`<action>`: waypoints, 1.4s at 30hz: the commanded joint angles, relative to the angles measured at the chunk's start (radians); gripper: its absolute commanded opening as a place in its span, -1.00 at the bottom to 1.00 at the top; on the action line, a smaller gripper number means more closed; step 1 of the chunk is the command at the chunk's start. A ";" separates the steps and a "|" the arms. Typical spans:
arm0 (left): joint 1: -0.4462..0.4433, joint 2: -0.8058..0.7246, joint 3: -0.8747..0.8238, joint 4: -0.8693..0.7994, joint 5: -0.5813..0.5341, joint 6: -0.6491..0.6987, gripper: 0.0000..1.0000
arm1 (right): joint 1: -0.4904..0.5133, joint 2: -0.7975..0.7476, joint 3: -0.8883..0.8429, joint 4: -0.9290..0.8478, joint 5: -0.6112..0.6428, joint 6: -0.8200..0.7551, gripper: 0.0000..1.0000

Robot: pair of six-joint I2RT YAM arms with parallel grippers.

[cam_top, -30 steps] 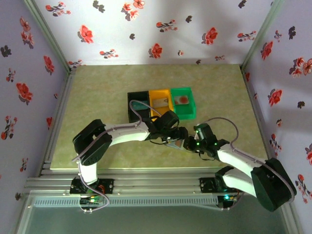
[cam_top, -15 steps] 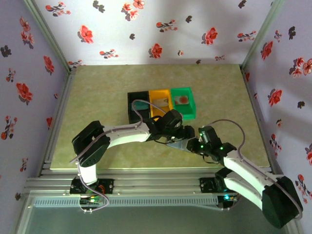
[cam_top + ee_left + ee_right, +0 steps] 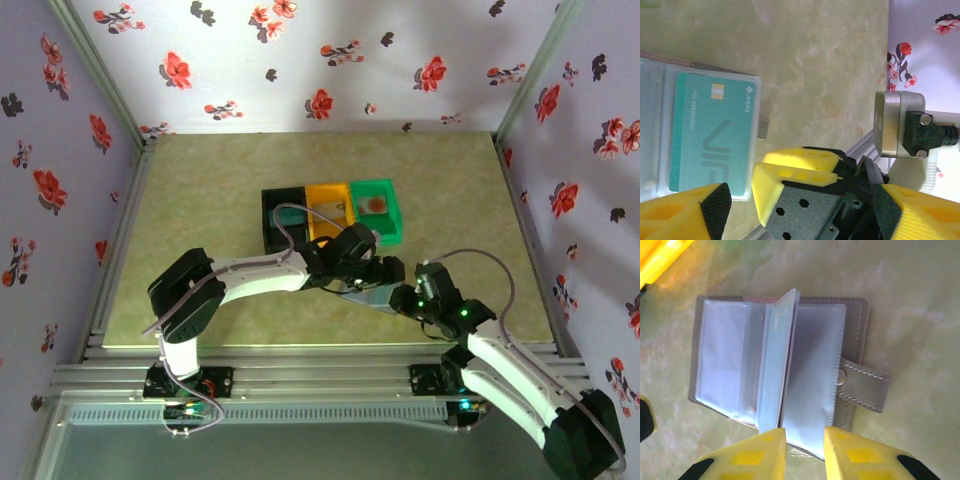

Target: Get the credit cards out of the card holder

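The flat grey stitched-leather card holder [image 3: 858,330] lies opened on the mottled yellow-green surface [image 3: 200,200]. Its clear plastic sleeves are fanned up and its snap strap [image 3: 862,385] is thrown out sideways, so every pocket faces the arms. A teal plastic credit card [image 3: 712,135] with a gold chip sits inside one sleeve of the card holder, so the job is not done.

The right gripper [image 3: 805,452] is at the card holder's near edge. Its yellow jaws are a narrow gap apart, with the lower edge of a standing sleeve beside the tip of one but not visibly pinched; it is likely there to steady that leaf. The left gripper [image 3: 800,207] hangs over the card holder beside the teal card, jaws spread wide and empty, probably ready to draw it out.

Just beyond the card holder stands a row of three plastic bins [image 3: 328,188], black, orange and green. The green one holds a pale card with a red-orange blot [image 3: 373,205], so they look like drop spots. The surface looks smooth and matte, and pale lilac walls [image 3: 300,60] printed with red and dark flowers enclose it
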 commanded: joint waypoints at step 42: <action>0.086 0.029 -0.146 0.166 0.088 0.042 0.07 | -0.139 0.157 -0.057 0.200 -0.067 0.085 -0.90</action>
